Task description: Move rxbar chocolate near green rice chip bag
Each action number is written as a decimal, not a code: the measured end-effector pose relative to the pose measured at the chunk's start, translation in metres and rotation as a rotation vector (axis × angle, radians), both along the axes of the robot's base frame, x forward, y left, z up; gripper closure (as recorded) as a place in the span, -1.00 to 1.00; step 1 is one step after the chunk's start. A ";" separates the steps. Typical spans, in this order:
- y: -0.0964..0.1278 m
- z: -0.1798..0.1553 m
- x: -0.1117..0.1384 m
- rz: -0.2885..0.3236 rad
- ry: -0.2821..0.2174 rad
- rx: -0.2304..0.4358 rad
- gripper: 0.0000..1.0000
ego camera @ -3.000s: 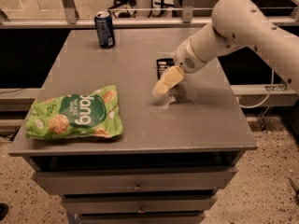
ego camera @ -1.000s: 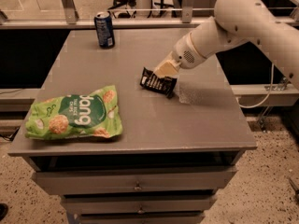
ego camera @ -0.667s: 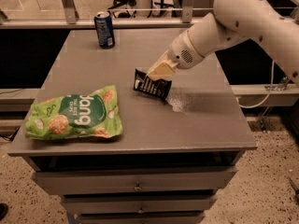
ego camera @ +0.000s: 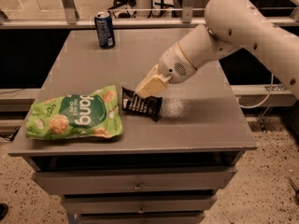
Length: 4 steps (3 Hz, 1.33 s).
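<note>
The rxbar chocolate (ego camera: pixel 143 107) is a small flat black wrapper with faint white print, held just right of the green rice chip bag (ego camera: pixel 77 114), at or barely above the table top. The bag lies flat at the front left of the grey table (ego camera: pixel 196 125), its right edge almost touching the bar. My gripper (ego camera: pixel 138 95) reaches in from the right on the white arm, and its cream fingers are shut on the bar's top edge.
A blue soda can (ego camera: pixel 104 29) stands upright at the table's back left. The table has drawers (ego camera: pixel 135 183) below its front edge. A railing and dark floor lie behind; speckled floor lies to the right.
My gripper has carried the rxbar chocolate left and down, from mid-table to just beside the bag's right edge. The bag and can have not moved.
</note>
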State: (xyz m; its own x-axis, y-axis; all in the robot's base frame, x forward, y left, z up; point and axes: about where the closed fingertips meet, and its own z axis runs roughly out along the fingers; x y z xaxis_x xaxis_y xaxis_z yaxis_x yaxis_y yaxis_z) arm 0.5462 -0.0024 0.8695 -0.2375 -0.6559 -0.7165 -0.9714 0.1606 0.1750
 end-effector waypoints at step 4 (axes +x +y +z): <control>0.020 -0.001 -0.019 0.097 -0.049 -0.017 -0.84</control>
State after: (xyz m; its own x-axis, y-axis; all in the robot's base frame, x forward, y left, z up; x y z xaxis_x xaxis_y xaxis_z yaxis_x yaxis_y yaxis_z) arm 0.5277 0.0175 0.8681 -0.1371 -0.6862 -0.7143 -0.9898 0.0676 0.1250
